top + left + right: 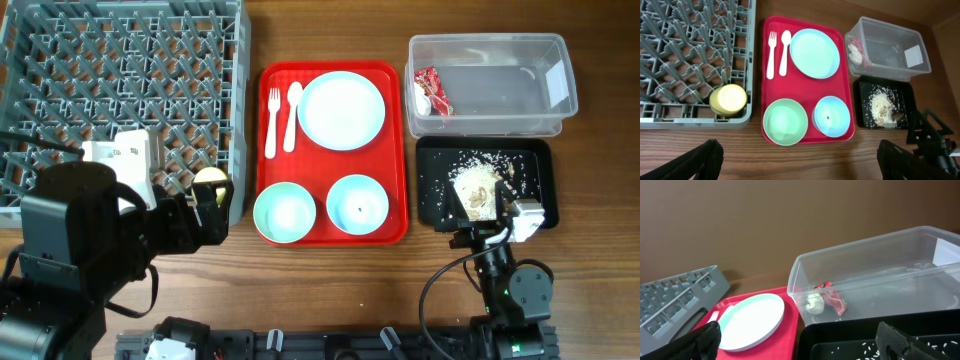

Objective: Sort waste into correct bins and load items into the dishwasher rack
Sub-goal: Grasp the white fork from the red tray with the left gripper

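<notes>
Two bowls, a green bowl (285,213) and a blue bowl (357,204), sit on the red tray (396,150) with the plate (341,110), fork (271,122) and spoon (292,115). The yellow cup (728,99) sits in the near right corner of the rack (100,60). The wrapper (432,90) lies in the clear tub (500,85); food scraps (478,182) lie in the black tray (535,165). Left fingers (702,160) and right fingers (900,342) are spread wide apart, holding nothing.
</notes>
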`<state>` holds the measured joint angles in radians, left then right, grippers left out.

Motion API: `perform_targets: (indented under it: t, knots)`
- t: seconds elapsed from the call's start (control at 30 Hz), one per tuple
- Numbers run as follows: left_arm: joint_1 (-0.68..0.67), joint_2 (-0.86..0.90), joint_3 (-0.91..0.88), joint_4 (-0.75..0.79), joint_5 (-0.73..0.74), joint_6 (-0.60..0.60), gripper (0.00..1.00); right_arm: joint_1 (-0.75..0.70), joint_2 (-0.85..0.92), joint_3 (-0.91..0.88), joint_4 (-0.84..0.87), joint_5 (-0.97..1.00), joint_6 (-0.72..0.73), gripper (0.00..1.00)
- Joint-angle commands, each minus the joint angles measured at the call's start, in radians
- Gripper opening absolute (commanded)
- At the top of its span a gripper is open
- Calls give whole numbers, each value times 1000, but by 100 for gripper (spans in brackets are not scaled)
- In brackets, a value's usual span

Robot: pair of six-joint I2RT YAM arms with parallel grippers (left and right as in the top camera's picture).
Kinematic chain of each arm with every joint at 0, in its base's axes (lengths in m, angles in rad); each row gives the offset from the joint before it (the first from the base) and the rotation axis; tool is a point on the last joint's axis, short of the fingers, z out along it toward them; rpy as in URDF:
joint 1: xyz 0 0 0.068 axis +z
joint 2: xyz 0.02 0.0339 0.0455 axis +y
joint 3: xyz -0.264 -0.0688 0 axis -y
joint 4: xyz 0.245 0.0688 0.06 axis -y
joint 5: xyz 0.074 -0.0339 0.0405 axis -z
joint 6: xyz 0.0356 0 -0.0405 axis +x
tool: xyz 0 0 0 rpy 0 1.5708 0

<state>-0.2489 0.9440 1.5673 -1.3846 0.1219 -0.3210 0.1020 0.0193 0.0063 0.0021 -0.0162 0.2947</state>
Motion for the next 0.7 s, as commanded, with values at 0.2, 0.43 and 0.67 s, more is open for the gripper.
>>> perform_targets:
  t: [0.2, 0.43, 0.67]
  knots:
    - [-4, -1, 6, 3, 8, -8, 100, 5, -14, -1, 7, 23, 23, 100]
    - [-3, -1, 6, 3, 8, -8, 100, 5, -14, -1, 7, 23, 23, 100]
    - [-4, 0, 6, 52, 119, -57, 100, 5, -14, -1, 7, 23, 23, 100]
